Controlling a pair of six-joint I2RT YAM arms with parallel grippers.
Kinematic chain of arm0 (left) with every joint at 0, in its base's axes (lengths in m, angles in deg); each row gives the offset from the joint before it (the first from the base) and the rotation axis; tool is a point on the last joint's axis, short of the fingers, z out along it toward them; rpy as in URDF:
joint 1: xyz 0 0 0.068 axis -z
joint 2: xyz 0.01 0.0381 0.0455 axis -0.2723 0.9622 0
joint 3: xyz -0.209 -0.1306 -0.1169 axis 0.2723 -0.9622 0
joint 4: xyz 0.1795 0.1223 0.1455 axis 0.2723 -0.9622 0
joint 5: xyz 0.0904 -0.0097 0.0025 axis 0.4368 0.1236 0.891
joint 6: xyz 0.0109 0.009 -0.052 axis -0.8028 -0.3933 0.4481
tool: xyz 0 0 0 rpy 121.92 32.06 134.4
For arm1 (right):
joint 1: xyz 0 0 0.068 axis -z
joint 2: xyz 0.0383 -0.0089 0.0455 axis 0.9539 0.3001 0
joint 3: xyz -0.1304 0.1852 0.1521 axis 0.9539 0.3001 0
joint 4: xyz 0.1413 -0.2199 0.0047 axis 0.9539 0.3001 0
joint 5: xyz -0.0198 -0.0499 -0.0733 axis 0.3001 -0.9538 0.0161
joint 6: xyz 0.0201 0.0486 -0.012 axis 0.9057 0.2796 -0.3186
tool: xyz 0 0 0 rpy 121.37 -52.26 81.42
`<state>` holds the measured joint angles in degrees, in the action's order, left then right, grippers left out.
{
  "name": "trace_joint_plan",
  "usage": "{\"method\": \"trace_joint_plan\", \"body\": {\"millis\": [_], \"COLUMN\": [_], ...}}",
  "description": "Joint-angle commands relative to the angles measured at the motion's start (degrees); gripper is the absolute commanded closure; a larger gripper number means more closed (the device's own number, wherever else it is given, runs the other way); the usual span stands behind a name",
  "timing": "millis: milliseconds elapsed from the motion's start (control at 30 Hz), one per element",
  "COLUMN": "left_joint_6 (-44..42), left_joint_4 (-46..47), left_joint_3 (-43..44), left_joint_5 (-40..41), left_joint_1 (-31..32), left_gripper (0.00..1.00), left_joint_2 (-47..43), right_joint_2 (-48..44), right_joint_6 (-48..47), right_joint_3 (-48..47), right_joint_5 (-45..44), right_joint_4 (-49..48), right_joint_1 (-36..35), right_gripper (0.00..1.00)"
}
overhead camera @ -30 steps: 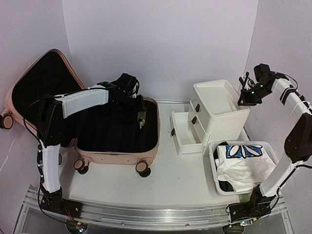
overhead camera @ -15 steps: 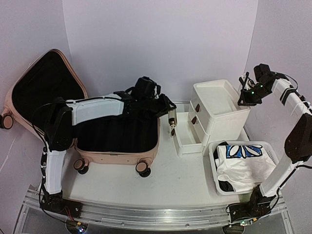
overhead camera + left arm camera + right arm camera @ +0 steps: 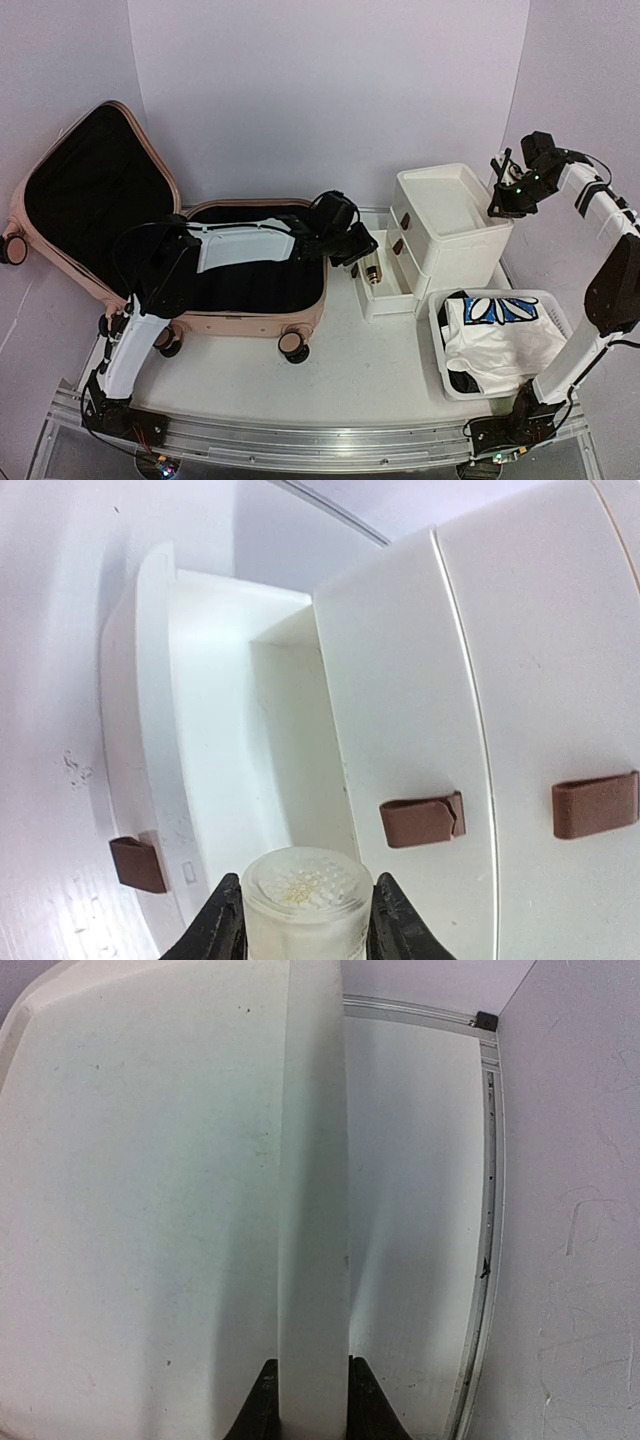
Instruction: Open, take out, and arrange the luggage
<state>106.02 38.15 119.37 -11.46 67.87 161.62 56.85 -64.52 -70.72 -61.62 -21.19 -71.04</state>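
One held bottle [image 3: 372, 272], over drawer [image 3: 391, 286] — luggage [image 3: 240, 322] open

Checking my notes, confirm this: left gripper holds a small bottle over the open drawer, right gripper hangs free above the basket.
Wrong on one point: the right gripper is not hanging free; it grips the top rim of the drawer unit, as the right wrist view shows. The rest stands.
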Motion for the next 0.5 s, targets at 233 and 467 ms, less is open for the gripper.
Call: {"method": "trace_joint_plan", "body": {"millis": [233, 467], "left_joint_6": [-3.64, -13.43], "left_joint_4": [3.72, 3.65], "left_joint_3": [6.07, 3.72], "left_joint_5": [4.19, 2.95], "left_joint_1": [0.66, 0.66], "left_gripper": [0.64, 0.4], "left_joint_2": [2.23, -1.31], "right_joint_2": [-4.07, -3.92], "right_joint_6": [4.44, 4.39], "right_joint_3": [0.31, 0.46], "right_joint_5": [9.71, 9.56], "right_joint_4": [0.01, 0.0], "right_joint_1": [-1.19, -1.16], "right_gripper": [1.0, 1.0]}}
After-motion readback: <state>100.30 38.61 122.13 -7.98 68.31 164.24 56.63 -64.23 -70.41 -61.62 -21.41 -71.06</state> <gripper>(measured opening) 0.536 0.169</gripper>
